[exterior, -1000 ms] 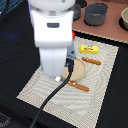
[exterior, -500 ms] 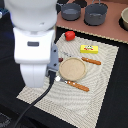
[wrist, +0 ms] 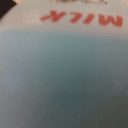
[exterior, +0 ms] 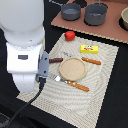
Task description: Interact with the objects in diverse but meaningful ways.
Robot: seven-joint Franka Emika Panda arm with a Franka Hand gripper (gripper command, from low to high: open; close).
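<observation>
Milk carton: pale blue, fills the wrist view right against the camera, likely at the pincer; hidden in the exterior view.
Pincer: unseen, grip impossible to tell.
Wooden plate: mat centre, place-setting style.
Sausage stick: touching the plate's rim.
Knife: alongside the plate.
Yellow block: beyond the plate.
Tomato: farther beyond the plate.

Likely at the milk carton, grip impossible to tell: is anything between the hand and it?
Nothing visible does. The milk carton fills the wrist view with nothing in front; the arm hides it in the exterior view.
</observation>
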